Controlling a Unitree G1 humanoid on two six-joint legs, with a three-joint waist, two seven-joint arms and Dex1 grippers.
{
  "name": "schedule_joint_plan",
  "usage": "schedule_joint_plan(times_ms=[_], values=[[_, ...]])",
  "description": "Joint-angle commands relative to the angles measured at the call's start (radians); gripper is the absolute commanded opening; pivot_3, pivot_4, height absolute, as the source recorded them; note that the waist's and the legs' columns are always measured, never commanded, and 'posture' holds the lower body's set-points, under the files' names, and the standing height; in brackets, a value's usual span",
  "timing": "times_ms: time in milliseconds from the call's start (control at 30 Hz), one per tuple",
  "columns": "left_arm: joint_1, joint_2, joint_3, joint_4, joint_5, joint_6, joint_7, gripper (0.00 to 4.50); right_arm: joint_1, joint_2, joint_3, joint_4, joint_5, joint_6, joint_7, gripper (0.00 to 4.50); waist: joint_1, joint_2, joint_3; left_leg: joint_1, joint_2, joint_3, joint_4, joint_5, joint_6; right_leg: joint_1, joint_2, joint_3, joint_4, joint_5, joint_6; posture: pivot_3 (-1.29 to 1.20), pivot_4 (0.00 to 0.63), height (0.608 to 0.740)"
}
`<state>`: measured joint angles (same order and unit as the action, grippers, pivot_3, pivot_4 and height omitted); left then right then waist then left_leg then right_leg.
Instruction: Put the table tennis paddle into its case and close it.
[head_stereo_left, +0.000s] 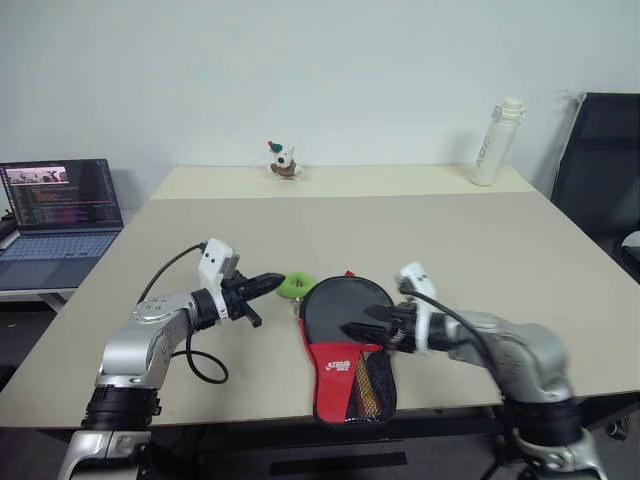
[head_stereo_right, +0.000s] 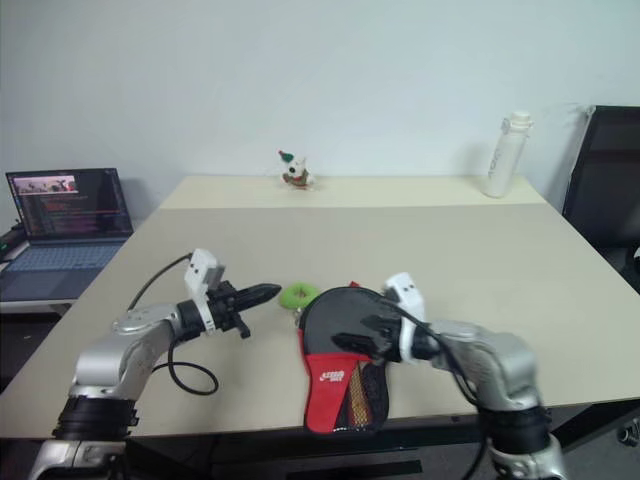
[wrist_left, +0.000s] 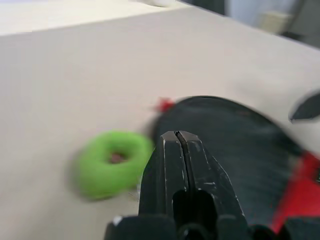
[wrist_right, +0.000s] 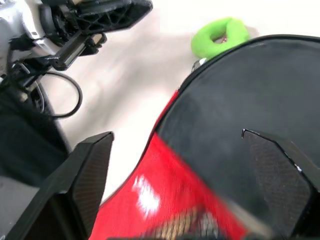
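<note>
From my head, the case (head_stereo_left: 345, 345) lies on the table (head_stereo_left: 480, 240) near its front edge, my right gripper (head_stereo_left: 362, 324) poised over its black round part with fingers spread, my left gripper (head_stereo_left: 268, 285) at its ten o'clock, pressed shut — a green ring (head_stereo_left: 295, 286) sits between that tip and the case. My left wrist shows those fingers (wrist_left: 172, 160) closed together, ring and case beyond. My right wrist shows fingers (wrist_right: 92, 170) wide apart above black and red fabric — whether the paddle is inside I cannot tell.
</note>
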<state>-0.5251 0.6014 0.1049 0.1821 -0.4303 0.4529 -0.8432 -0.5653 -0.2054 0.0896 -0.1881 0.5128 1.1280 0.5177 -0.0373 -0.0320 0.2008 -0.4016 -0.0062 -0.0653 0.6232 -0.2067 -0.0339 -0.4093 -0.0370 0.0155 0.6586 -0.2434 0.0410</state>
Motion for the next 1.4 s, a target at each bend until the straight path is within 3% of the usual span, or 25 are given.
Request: schedule_joint_plan(times_ms=[33,133,433,467,667,933,1033,1400], values=[[-0.049,-0.013,-0.004,0.064,0.059,-0.058,0.042,0.18,-0.026,0.034,0.061,0.09,-0.075,-0.139,-0.021,4.5,0.004,0.0,0.0,0.0,0.0,0.0,0.0,0.0,0.0,0.0,-0.001,0.0,0.0,0.0,0.0,0.0,0.15,0.74],[-0.094,-0.039,-0.029,0.15,0.107,-0.067,0.082,0.93,-0.018,0.048,0.087,0.139,-0.105,-0.19,-0.022,4.5,0.008,0.0,0.0,-0.001,0.0,0.0,0.0,0.0,0.0,0.0,-0.002,0.0,0.0,0.0,0.0,0.0,0.15,0.74],[-0.329,-0.159,-0.047,0.543,0.212,-0.134,0.177,4.3,-0.002,0.048,0.111,0.169,-0.136,-0.221,-0.01,4.5,0.008,-0.001,0.0,0.0,-0.002,-0.001,0.003,0.0,0.0,0.001,-0.001,-0.001,0.001,0.001,0.002,0.0,0.15,0.74],[-0.355,-0.168,-0.048,0.591,0.22,-0.14,0.179,4.48,-0.003,0.049,0.111,0.171,-0.139,-0.222,-0.011,4.5,0.008,-0.001,0.0,0.0,-0.002,-0.001,0.003,0.0,0.0,0.001,-0.001,-0.002,0.0,0.001,0.002,0.0,0.15,0.74],[-0.443,-0.21,-0.085,0.818,0.278,-0.158,0.122,4.48,0.002,0.052,0.107,0.168,-0.148,-0.224,-0.024,4.5,0.004,-0.001,0.0,0.0,-0.002,-0.001,0.002,0.0,0.0,0.001,0.0,-0.001,0.001,0.001,0.002,0.0,0.15,0.74],[-0.443,-0.223,-0.104,0.851,0.32,-0.151,0.05,4.48,0.006,0.056,0.102,0.163,-0.152,-0.229,-0.05,4.5,0.005,-0.001,-0.001,0.001,-0.002,-0.001,0.003,0.0,0.0,0.002,-0.001,-0.001,0.001,0.001,0.002,0.0,0.15,0.74],[-0.436,-0.224,-0.102,0.826,0.318,-0.139,0.036,3.93,0.005,0.057,0.107,0.168,-0.157,-0.236,-0.053,4.5,0.005,-0.001,-0.001,0.001,-0.002,-0.001,0.003,0.0,0.0,0.002,-0.001,-0.001,0.001,0.001,0.002,0.0,0.15,0.74],[-0.417,-0.231,-0.081,0.737,0.318,-0.117,0.074,0.08,-0.043,0.082,0.122,0.256,-0.214,-0.316,-0.059,4.5,0.005,-0.001,-0.001,0.001,-0.002,-0.001,0.003,0.0,0.0,0.002,-0.001,-0.001,0.002,0.001,0.002,0.0,0.15,0.74]])
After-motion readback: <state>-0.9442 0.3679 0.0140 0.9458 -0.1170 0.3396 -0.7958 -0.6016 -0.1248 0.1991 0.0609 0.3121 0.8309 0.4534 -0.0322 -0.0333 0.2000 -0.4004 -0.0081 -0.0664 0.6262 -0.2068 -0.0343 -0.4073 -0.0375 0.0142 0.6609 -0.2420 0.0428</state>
